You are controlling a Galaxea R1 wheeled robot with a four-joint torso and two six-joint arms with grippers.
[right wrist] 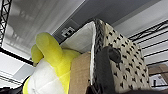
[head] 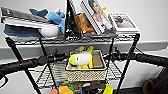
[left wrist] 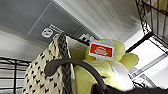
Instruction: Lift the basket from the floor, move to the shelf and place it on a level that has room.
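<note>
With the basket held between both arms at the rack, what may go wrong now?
1. The basket sits between two posts of the rack; it may bump one.
2. The yellow plush toy rises above the rim, so it might catch the book tier or fall out.

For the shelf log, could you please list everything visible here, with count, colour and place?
basket: one, beige woven, on the second-highest tier between both grippers.
plush toy: one, yellow and white, inside the basket.
brown block: one, in the basket beside the plush.
shelf: one, black wire rack.
books and frames: several, top tier.
blue plush: one, top tier.
orange plush: one, top tier.
colourful toys: several, tier below.
left gripper: black, at the basket's left end.
right gripper: black, at its right end.
</note>
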